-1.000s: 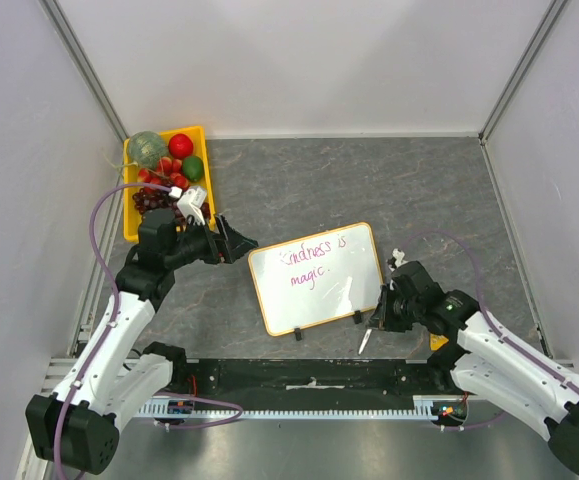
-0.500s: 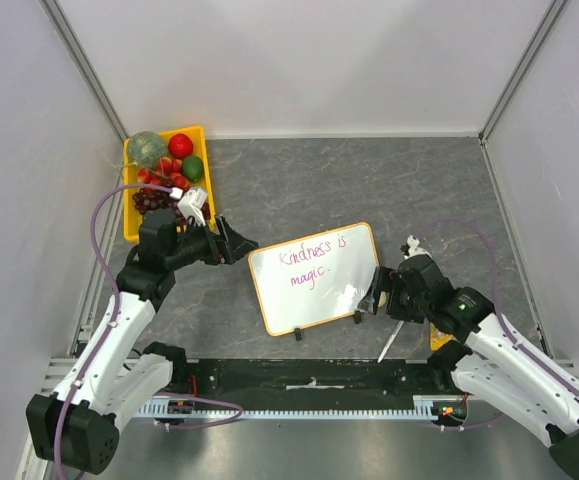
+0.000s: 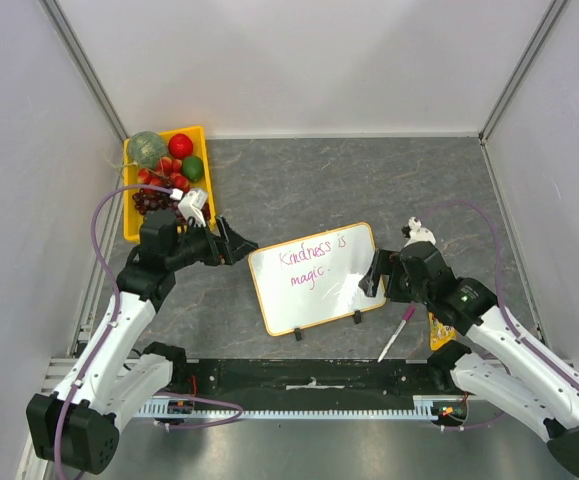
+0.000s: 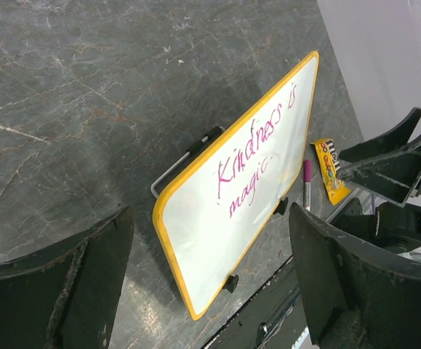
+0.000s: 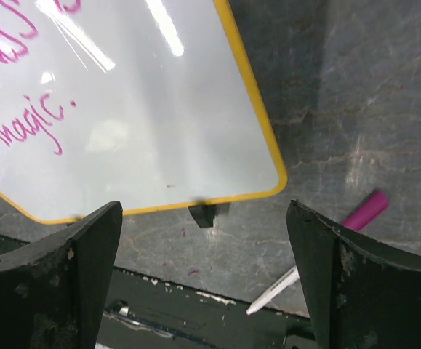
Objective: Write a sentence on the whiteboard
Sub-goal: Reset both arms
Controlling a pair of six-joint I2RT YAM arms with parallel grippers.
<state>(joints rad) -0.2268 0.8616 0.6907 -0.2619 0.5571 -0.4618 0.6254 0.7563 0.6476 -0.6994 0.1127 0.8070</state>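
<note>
Whiteboard (image 3: 315, 277) propped tilted on the surface (image 3: 369, 180), sentence (image 3: 314, 262) complete; left pincer (image 3: 231, 242) wide open, empty, by its left edge, right pincer (image 3: 377, 275) wide open, empty, over its right corner: either could clip the board, topple it, smear ink; loose marker (image 3: 397, 335) may roll.

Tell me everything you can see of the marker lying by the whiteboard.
The marker is a slim stick, pink-magenta at its far end, white at its near end, plastic-looking. It lies flat and slanted on the grey table, between the whiteboard's near right corner and a yellow packet. The right hand stands open, not touching it.
</note>
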